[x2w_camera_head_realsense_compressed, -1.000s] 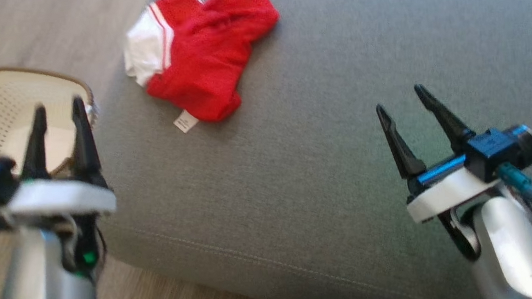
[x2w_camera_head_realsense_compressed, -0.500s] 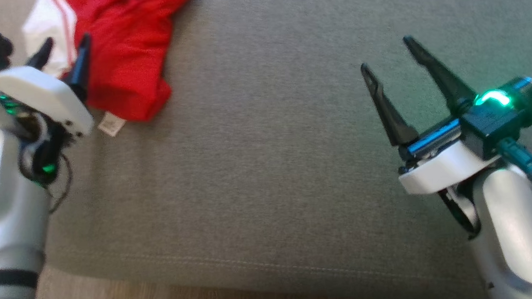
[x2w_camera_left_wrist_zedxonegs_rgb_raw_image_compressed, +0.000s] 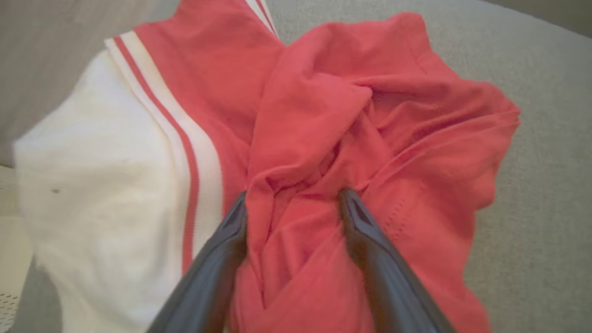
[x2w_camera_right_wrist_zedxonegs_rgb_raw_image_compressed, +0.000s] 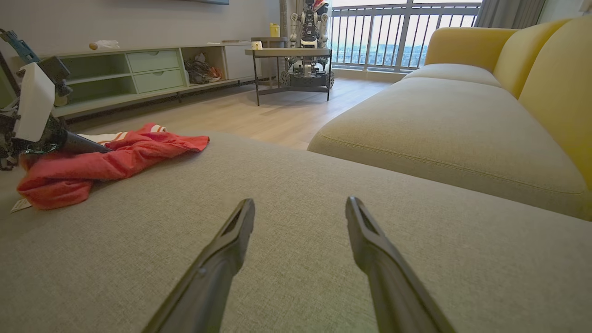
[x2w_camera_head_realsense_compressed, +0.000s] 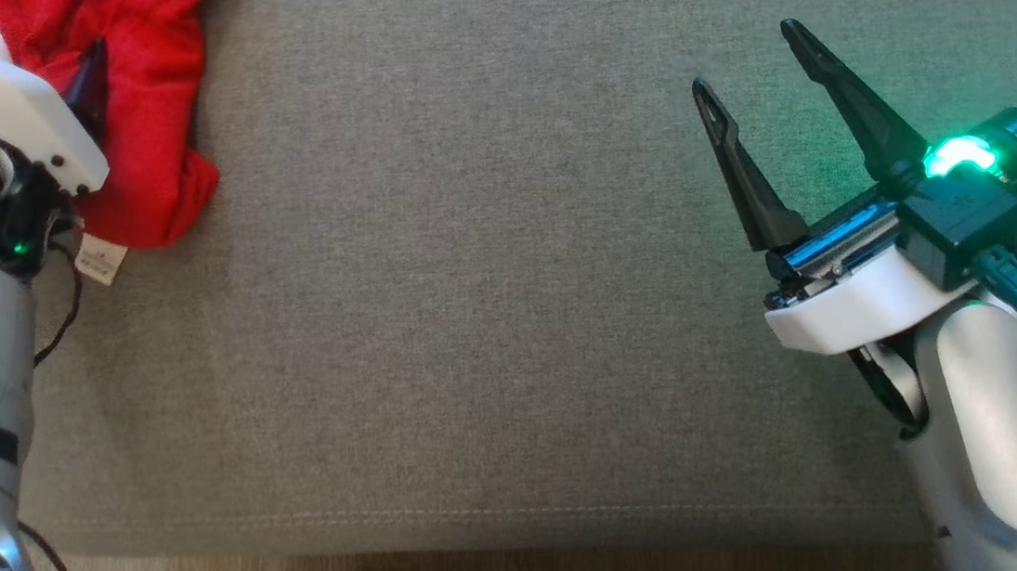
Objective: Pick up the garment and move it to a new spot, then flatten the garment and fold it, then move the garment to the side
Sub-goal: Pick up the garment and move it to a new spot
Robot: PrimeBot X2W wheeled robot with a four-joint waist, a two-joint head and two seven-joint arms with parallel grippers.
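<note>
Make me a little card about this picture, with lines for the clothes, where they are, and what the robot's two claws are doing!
garment: crumpled red cloth garment with a white striped part
where: on the grey fabric sofa cushion, at the robot's left
label: small white tag sticking out at the garment's near edge
left gripper: open, fingers pushed into the red folds, a ridge of cloth between them
right gripper: open, empty, over bare cushion, apart from the garment
folded: not yet
</note>
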